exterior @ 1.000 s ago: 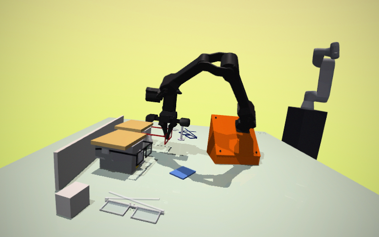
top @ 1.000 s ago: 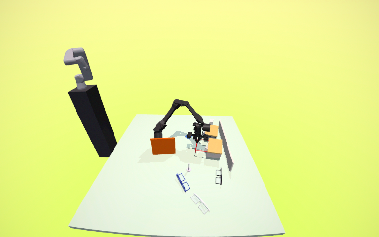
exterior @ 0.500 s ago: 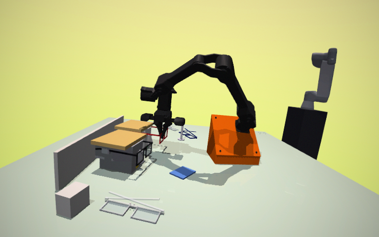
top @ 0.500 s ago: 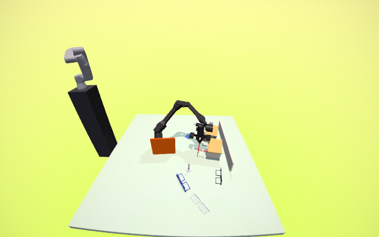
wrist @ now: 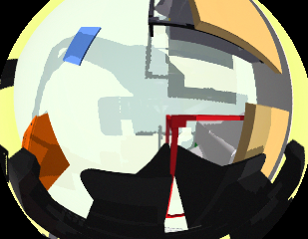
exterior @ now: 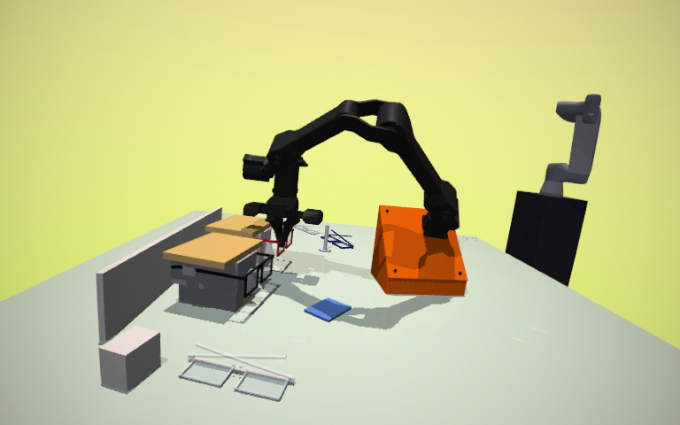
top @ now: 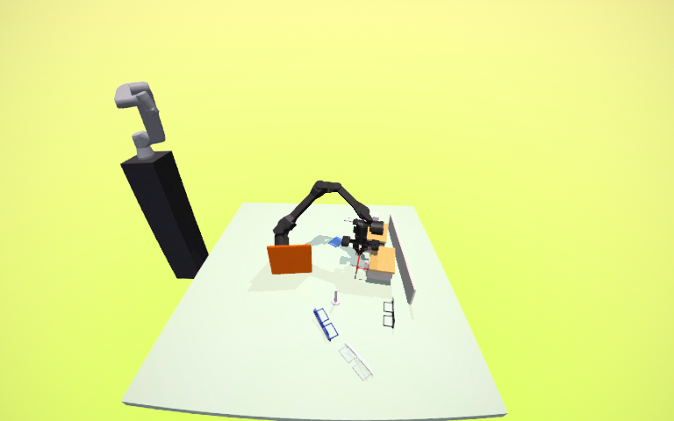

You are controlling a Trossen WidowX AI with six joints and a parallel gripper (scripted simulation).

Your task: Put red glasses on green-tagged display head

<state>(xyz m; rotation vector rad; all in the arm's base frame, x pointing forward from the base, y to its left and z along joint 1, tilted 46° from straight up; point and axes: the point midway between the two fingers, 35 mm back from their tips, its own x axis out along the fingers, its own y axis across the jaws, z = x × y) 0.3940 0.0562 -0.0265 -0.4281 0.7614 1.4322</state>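
Note:
The red glasses [top: 358, 263] [exterior: 289, 239] [wrist: 208, 118] are clamped near the middle of their front by my shut gripper [top: 359, 253] [exterior: 282, 242] [wrist: 171, 148]. They are held above the table, temples pointing toward the green-tag head [top: 383, 259] [exterior: 235, 222] [wrist: 269, 134], a grey block with a tan top. One temple reaches that head's side in the wrist view; the front still stands off its face. The green tag [wrist: 195, 144] is barely visible. Bridge, nose contact and temple ends are hidden. The other head [top: 377, 232] [exterior: 209, 292] [wrist: 238, 25] wears black glasses [exterior: 251, 282].
A grey wall [top: 402, 258] [exterior: 143, 274] stands behind both heads. A blue pad [top: 334, 241] [exterior: 328, 309] [wrist: 82, 46] lies near the other head. An orange block [top: 290, 260] [exterior: 417, 268] stands near the arm base. A thin post [top: 335, 296] [exterior: 326, 237] and several spare glasses are around.

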